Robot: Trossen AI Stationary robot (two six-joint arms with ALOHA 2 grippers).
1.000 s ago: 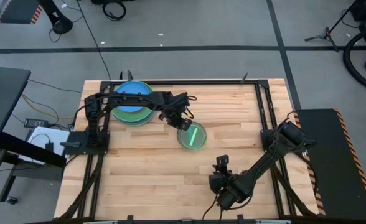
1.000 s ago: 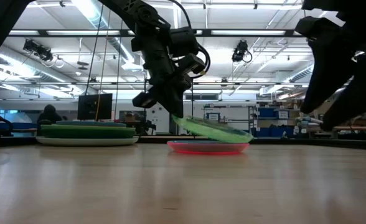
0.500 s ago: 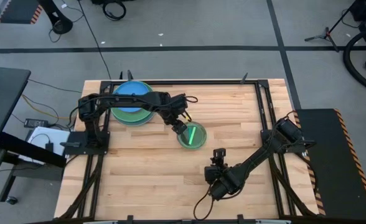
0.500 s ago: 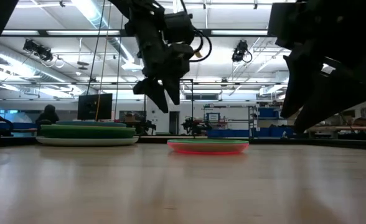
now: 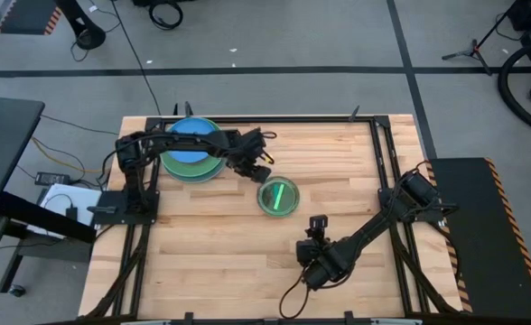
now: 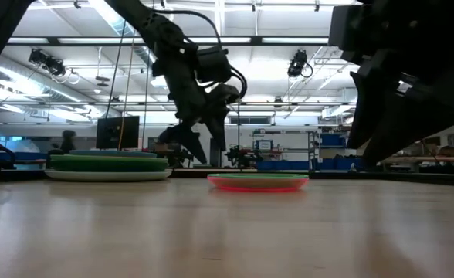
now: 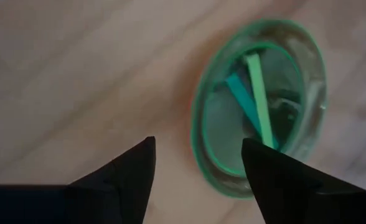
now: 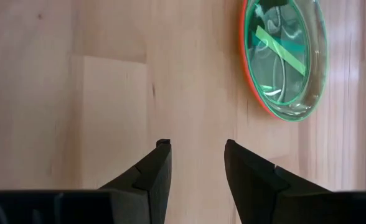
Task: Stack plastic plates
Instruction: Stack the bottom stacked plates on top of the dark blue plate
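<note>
Overall, two plate stacks are showing on the wooden table [image 5: 211, 253]. Stack 1, large stack [image 5: 191, 152], is sitting at the table's rear-left corner: blue plate [image 5: 193, 143] on top, green rims under it, pale rim at the base. Low view is showing a dark green layer over a pale one there [image 6: 107, 165]; exact plate count not readable. Stack 2, small stack [image 5: 278, 196], is lying near table centre, well apart from stack 1. Its layers: lime/green translucent plate uppermost, red-orange rim at the bottom [image 6: 258, 182]; how many plates lie between, cannot tell. Both stacks are lying flat, faces up; round items, so no long axis. A bright green streak is running diagonally across the small stack's top [image 8: 284, 55].

Left gripper [image 5: 256, 165] is hovering just beside the small stack, between the two stacks, lifted clear of the table in low view [image 6: 198, 147]. Its fingers [image 7: 121, 177] are standing spread apart, holding nothing.

Right gripper [image 5: 317, 223] is waiting at the table's front, near the small stack but not touching it. Its fingers [image 8: 152, 174] are parted w/ bare wood between them, empty.
</note>
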